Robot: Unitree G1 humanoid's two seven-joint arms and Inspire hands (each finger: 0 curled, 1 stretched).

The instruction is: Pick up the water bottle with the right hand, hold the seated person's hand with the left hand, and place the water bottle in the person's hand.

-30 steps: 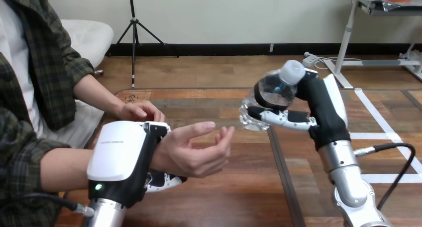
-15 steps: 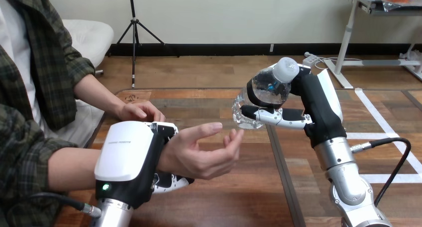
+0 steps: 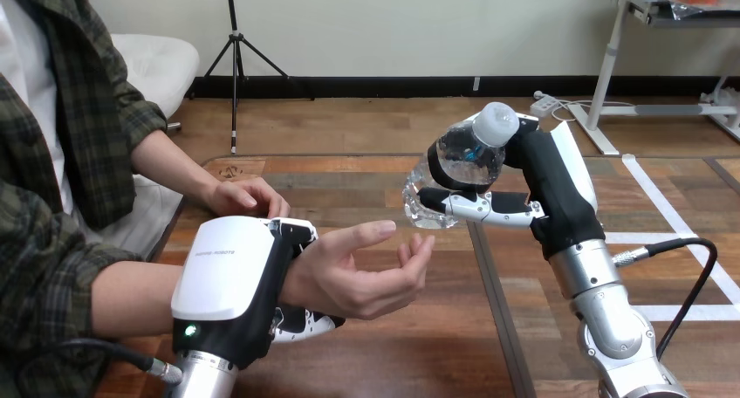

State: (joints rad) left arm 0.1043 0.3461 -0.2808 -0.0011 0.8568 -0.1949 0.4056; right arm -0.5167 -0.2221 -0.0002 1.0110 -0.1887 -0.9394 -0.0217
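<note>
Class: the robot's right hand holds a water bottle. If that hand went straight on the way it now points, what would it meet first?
Likely the person's upturned hand, left of and slightly below it. The right hand points left, water bottle base leading; depth is unclear, so it may pass above.

Bottle (image 3: 461, 151) right of person's upturned hand (image 3: 366, 274)

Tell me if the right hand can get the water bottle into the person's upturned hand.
Probably yes: the right hand holds the water bottle just beyond the person's upturned hand, which is open, with nothing between them.
</note>
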